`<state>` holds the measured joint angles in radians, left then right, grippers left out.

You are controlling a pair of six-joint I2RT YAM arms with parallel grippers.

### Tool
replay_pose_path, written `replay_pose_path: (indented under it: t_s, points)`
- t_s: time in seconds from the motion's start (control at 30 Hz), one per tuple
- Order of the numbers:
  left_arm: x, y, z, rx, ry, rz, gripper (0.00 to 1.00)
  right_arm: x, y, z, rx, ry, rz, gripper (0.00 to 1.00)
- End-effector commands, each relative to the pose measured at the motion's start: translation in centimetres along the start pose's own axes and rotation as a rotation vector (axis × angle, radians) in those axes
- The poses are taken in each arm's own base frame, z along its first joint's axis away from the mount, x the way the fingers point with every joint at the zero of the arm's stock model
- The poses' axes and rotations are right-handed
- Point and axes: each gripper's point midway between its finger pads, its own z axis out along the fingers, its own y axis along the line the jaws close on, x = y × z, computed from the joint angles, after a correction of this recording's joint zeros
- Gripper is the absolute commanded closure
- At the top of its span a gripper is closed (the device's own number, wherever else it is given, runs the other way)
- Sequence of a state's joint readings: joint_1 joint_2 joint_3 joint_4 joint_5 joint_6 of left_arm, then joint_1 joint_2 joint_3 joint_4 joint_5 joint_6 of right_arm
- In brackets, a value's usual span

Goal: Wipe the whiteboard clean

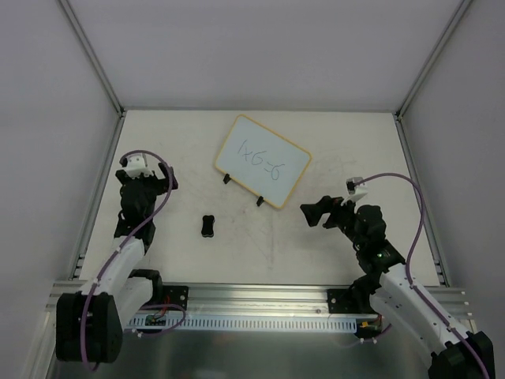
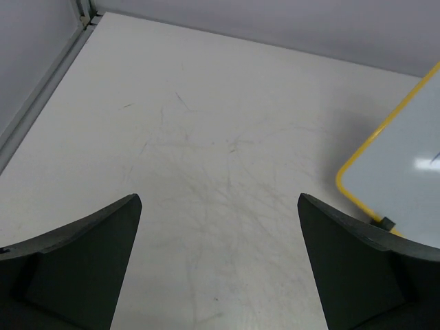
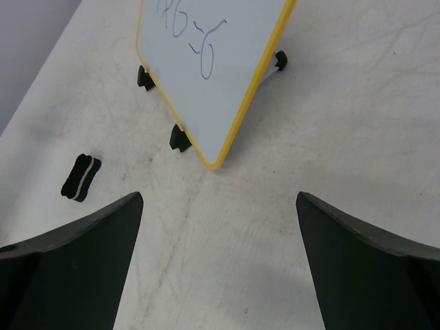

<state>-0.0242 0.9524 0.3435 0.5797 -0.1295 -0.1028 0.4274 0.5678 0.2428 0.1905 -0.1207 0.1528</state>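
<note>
The counter [image 1: 260, 245] is flat and off-white, with lots of thin grey scratches on it. Plain pale grey walls [image 1: 260, 47] stand at the back and on both sides. Silver metal bars [image 1: 91, 55] run up the back corners. A long silver rail [image 1: 260, 295] lies along the near edge. The light is soft and even.
</note>
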Motion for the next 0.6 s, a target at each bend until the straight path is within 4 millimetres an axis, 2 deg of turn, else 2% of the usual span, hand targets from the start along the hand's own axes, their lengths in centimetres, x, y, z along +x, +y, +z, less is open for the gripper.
replay_pose_path:
  t_s: [0.0, 0.07, 0.1, 0.13, 0.17, 0.2, 0.27, 0.33, 0.37, 0.4, 0.43, 0.47, 0.5, 0.53, 0.57]
  points:
    - [0.6, -0.5, -2.0, 0.005, 0.059, -0.151, 0.01, -5.3, 2.7, 0.7, -0.080, -0.125, -0.021, 0.01]
    - [0.5, -0.9, -2.8, 0.007, 0.066, -0.267, 0.01, -5.9, 2.7, 1.1, -0.082, -0.131, -0.015, 0.01]
    - [-0.6, -1.5, -3.4, 0.030, 0.043, -0.306, 0.01, -6.3, 3.0, 1.2, -0.094, -0.138, -0.017, 0.01]
    - [-0.9, -1.7, -3.8, 0.030, 0.050, -0.355, 0.01, -6.4, 2.7, 1.6, -0.088, -0.132, -0.011, 0.01]
    - [0.4, -1.7, -4.6, -0.008, 0.120, -0.471, 0.01, -6.6, 3.0, 1.7, -0.106, -0.130, -0.007, 0.01]
    - [-0.5, -1.7, -5.4, -0.022, 0.107, -0.526, 0.01, -7.3, 3.2, 1.9, -0.126, -0.153, -0.005, 0.01]
    - [-0.7, -2.6, -6.2, 0.038, 0.102, -0.530, 0.01, -7.5, 2.1, 2.7, -0.109, -0.144, 0.036, 0.02]
    - [-2.1, -4.0, -7.3, 0.142, 0.068, -0.531, 0.01, -8.5, 0.8, 3.2, -0.090, -0.181, 0.050, 0.03]
    - [-2.9, -4.6, -7.6, 0.191, 0.034, -0.504, 0.01, -8.1, 0.7, 3.5, -0.112, -0.164, 0.094, 0.03]
    - [-3.6, -4.8, -8.3, 0.221, -0.003, -0.497, 0.01, -9.3, 0.3, 3.5, -0.129, -0.219, 0.098, 0.03]
    - [-3.7, -4.1, -8.3, 0.187, -0.032, -0.515, 0.01, -9.6, 0.4, 3.7, -0.146, -0.226, 0.111, 0.03]
    - [-3.3, -3.6, -8.4, 0.159, -0.043, -0.552, 0.01, -9.7, 0.5, 4.0, -0.163, -0.222, 0.131, 0.03]
    - [-1.7, -2.8, -8.6, 0.093, -0.008, -0.657, 0.01, -9.8, 0.3, 4.5, -0.169, -0.232, 0.131, 0.03]
    - [-1.3, -2.2, -8.6, 0.054, -0.006, -0.683, 0.01, -10.0, 0.4, 4.7, -0.182, -0.240, 0.127, 0.03]
    - [-1.2, -2.7, -8.8, 0.080, 0.002, -0.676, 0.01, -10.1, 0.6, 4.9, -0.199, -0.243, 0.125, 0.03]
